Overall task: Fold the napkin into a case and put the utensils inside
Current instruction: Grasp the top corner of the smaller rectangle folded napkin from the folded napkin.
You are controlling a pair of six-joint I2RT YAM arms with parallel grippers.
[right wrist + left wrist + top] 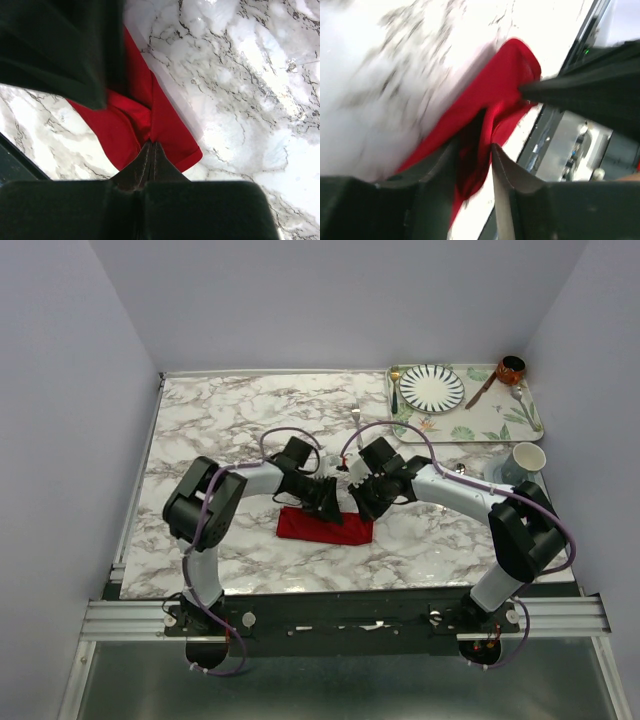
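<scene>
The red napkin (315, 528) lies near the table's front middle as a narrow folded strip, creased along its length. My left gripper (335, 508) sits over its top edge. In the left wrist view this gripper (475, 145) is open, and a raised fold of the napkin (505, 85) runs through the gap. My right gripper (362, 505) is at the strip's right end. In the right wrist view it (151, 143) is shut, pinching a gathered crease of the napkin (125, 130). A silver fork (355, 420) lies on the marble behind both grippers.
A patterned tray (500, 425) at the back right carries a striped plate (432, 387), a gold spoon (395, 388), a brown wooden utensil (481, 390), a brown bowl (511, 368) and a silver spoon (520, 397). A white cup (527, 460) stands beside my right arm.
</scene>
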